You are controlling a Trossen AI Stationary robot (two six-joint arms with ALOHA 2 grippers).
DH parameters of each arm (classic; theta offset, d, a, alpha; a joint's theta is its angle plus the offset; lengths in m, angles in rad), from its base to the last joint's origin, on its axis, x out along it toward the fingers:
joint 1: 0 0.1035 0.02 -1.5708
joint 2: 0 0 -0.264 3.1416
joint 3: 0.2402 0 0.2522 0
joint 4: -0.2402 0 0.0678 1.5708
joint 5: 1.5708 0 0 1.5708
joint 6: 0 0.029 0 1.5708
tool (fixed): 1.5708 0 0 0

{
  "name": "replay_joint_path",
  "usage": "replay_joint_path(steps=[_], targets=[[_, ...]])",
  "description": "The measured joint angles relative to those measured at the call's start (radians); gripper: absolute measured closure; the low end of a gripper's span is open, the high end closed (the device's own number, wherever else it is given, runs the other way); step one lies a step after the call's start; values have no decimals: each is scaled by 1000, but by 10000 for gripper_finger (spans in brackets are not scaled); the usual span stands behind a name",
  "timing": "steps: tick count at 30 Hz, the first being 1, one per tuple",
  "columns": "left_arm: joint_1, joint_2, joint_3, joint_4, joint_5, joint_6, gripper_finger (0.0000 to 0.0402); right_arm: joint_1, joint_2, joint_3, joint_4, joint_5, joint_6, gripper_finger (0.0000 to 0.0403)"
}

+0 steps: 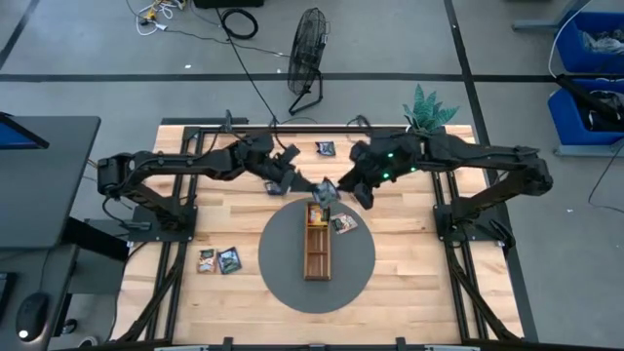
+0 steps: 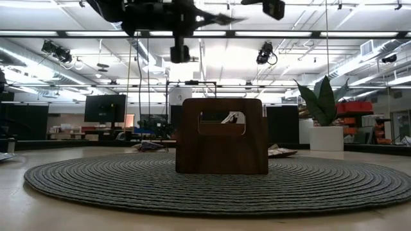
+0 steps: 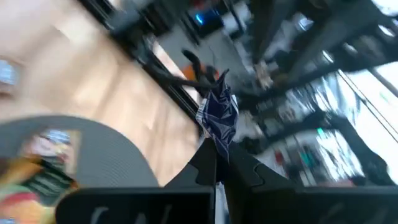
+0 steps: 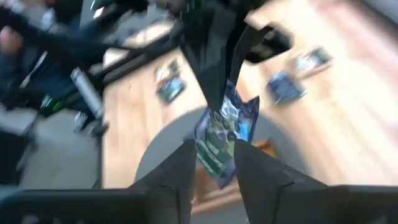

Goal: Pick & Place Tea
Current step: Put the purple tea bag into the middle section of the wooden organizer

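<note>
Sachet [image 3: 219, 115] pinched in left claw [image 3: 217, 163], between right claw's [image 4: 211, 163] fingers.

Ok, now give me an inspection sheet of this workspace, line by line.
Surface: wooden table with a round grey mat at its middle.
Job's things: wooden divided tray on the mat; blue sachet held in the air above the tray's far end; one sachet on the mat beside the tray; a pair of sachets front left; another sachet at the back.
Clutter: potted plant at the back right corner.
Grippers: left gripper shut on the blue sachet; right gripper at the same sachet.
Cables: black cable on the floor.
Surroundings: floor fan, blue bins.
</note>
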Motion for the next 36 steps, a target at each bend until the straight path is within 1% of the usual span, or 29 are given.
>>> replay_joint_path(steps=[4,8,14,17,20,23,29,32,36], targets=[[25,-34,-1,39,-96,18,392,17,-42,0,57,139,5,270],[47,-73,-1,125,-190,51,393,34,-72,0,127,253,28,264],[58,-130,0,177,-318,136,393,63,-80,0,195,359,28,264],[57,-155,-1,206,-354,181,393,78,-80,-1,233,414,21,263],[57,-184,-1,271,-363,211,393,94,-78,-1,288,469,5,263],[51,-195,0,345,-376,237,393,95,-76,-1,360,473,-5,263],[44,-205,-1,352,-383,241,393,78,-58,0,531,470,-50,263],[33,-204,-1,354,-400,262,393,57,-38,0,549,461,-41,263],[20,-204,-1,364,-429,268,393,42,-17,-2,548,419,-20,263]])
